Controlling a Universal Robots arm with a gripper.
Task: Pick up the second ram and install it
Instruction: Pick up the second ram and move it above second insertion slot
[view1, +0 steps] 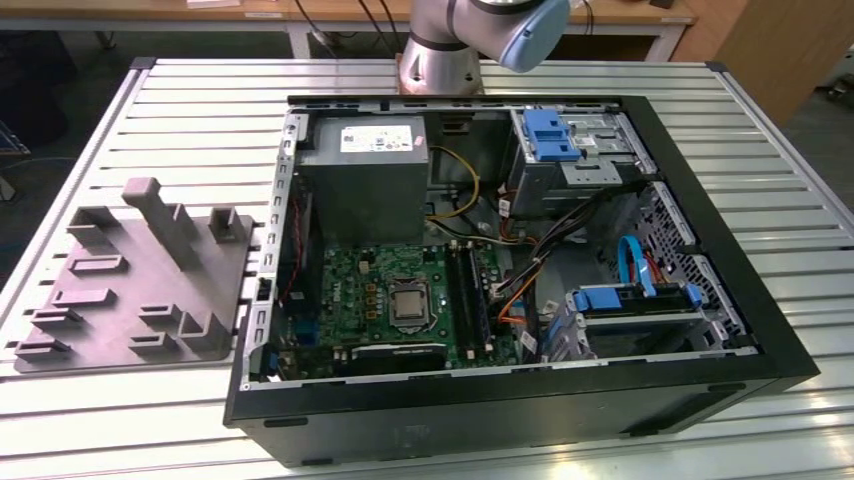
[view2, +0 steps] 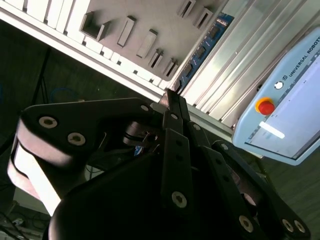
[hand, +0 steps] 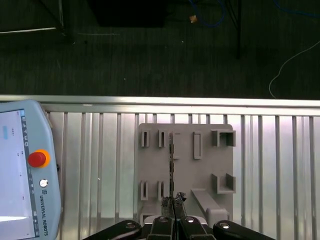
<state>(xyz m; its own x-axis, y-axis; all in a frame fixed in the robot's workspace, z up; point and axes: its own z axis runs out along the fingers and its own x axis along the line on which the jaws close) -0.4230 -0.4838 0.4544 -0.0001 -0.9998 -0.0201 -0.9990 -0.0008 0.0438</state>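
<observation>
The second ram is held in my gripper's fingertips, seen edge-on as a thin dark line in the first wrist view. The second wrist view shows its blue face with black chips along the fixture's side. My gripper hangs well above the fixture. Its black fingers are pressed together with the stick between them. The same fixture lies on the exterior view's left, beside the open computer case with its green motherboard and long black slots.
A teach pendant with a red button lies on the slatted metal table next to the fixture. The arm's base stands behind the case. Inside the case are a power supply, drive cages and loose cables.
</observation>
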